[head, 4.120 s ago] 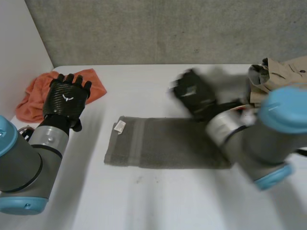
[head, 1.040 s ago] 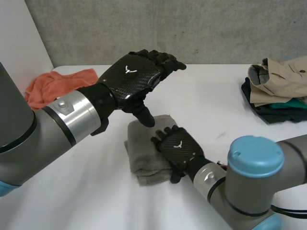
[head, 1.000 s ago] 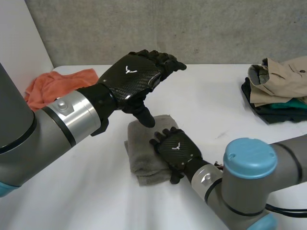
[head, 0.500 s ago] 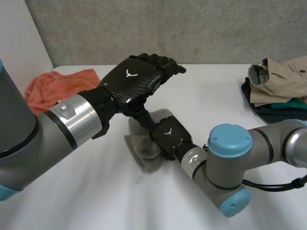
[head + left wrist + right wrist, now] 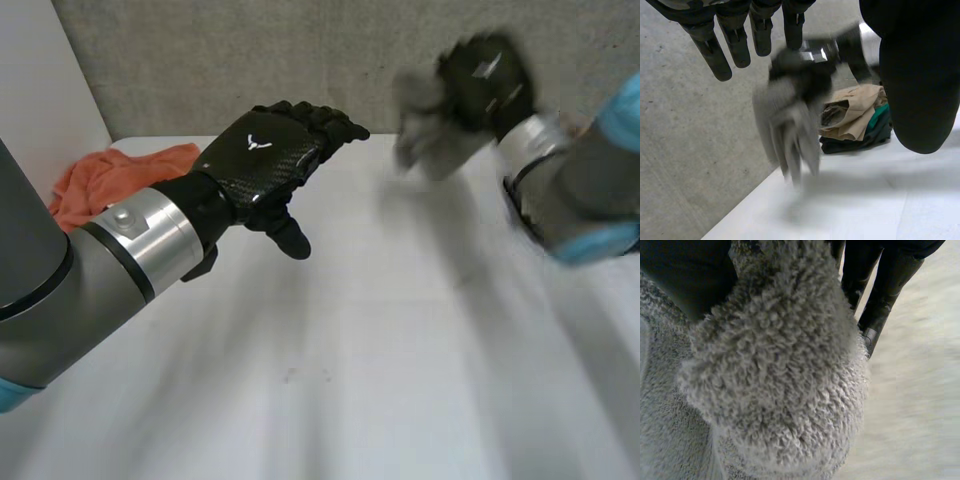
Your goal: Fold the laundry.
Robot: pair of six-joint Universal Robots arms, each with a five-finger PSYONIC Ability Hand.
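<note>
high above the table, right hand grips the grey towel; left hand hovers, unclenched.

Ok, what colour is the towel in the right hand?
Plain grey. The towel shows best in the right wrist view, held by the right hand.

Plain grey towel, fuzzy loop pile. Black left hand, carbon-weave pattern on its back, small white mark. Black right hand, also with white mark. Grey arms, silver wrist bands, light-blue caps. White table. Mottled grey wall. Plain orange cloth. Clothes pile: tan on top, teal layer, near-black underneath.
</note>
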